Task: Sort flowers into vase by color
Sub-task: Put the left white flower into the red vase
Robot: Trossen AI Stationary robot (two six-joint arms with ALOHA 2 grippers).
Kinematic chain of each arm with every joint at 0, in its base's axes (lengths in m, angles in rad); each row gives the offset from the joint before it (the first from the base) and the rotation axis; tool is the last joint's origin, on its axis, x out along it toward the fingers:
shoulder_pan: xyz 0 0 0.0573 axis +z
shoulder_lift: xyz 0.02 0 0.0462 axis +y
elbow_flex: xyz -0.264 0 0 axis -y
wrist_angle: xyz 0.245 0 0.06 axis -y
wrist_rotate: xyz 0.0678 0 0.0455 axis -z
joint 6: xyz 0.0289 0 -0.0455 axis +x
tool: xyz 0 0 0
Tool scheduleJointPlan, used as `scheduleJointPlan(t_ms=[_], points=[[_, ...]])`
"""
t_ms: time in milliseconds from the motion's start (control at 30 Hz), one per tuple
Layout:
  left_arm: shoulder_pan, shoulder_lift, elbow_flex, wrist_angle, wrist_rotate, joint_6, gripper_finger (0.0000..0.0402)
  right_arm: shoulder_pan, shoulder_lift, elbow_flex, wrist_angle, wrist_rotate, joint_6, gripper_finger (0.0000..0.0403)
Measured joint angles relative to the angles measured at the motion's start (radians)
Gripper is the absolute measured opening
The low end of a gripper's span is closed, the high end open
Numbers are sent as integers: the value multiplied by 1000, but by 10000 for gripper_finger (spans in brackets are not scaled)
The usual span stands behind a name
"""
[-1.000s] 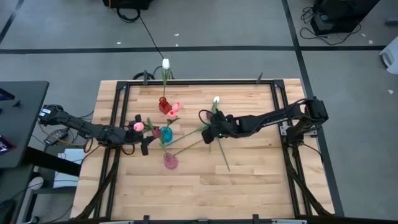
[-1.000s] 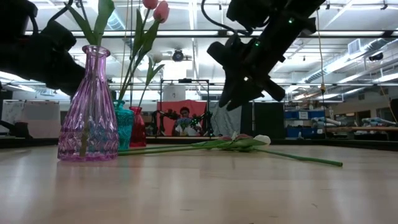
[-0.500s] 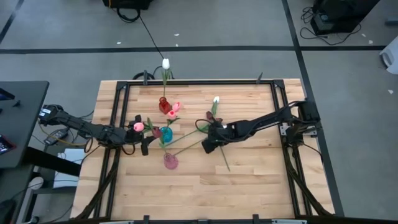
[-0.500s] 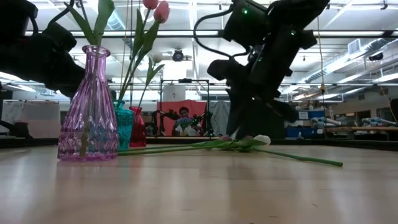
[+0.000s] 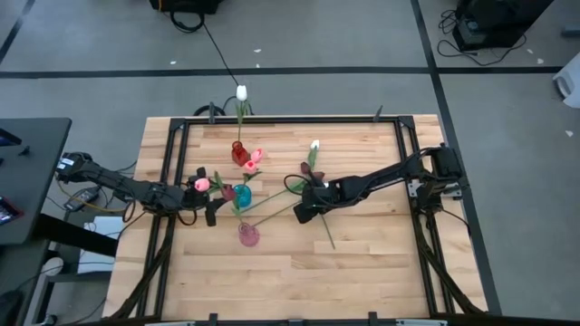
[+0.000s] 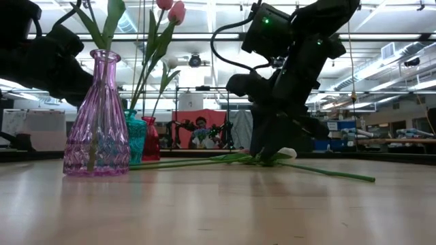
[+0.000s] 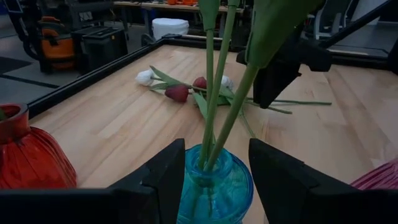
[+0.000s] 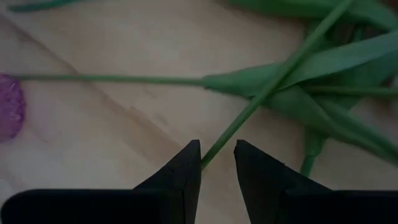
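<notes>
Several tulips with white and dark red heads lie in a crossed heap (image 5: 308, 181) mid-table, their stems flat on the wood (image 6: 204, 162). My right gripper (image 5: 305, 208) points steeply down onto the heap, open, one finger on each side of a green stem (image 8: 249, 112); I cannot tell whether it touches it. A teal vase (image 5: 241, 194) holds pink tulips (image 5: 201, 184). My left gripper (image 5: 210, 212) stays open just short of that teal vase (image 7: 214, 183), touching nothing.
A red vase (image 5: 238, 152) with a white tulip (image 5: 241, 92) stands behind the teal one. A purple vase (image 5: 248, 234) holding a leafy stem stands nearer the front edge. Black rails (image 5: 272, 120) frame the table. A person (image 6: 202, 133) sits in the room beyond.
My right gripper has come down onto the heap of lying flowers, shifting a little toward the table's near edge and tipping more steeply downward, until its fingertips stand around one stem. Its gap has stayed the same. The flowers have not moved.
</notes>
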Motion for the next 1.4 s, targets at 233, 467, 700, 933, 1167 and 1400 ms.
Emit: scheduleJointPlan(t_ms=[233, 467, 700, 933, 1167, 1400], points=[[0, 0, 0, 0, 0, 0, 183, -5, -1, 0, 31, 78, 0, 124], [0, 0, 0, 0, 0, 1, 183, -21, -1, 0, 47, 72, 9, 137], [0, 0, 0, 0, 0, 2, 183, -36, -1, 0, 46, 69, 26, 120], [0, 0, 0, 0, 0, 1, 183, -52, -1, -22, 51, 69, 31, 92], [0, 0, 0, 0, 0, 1, 184, -55, -2, -105, 222, 62, 51, 88], [0, 0, 0, 0, 0, 0, 184, -55, -2, -139, 258, 76, 20, 70]])
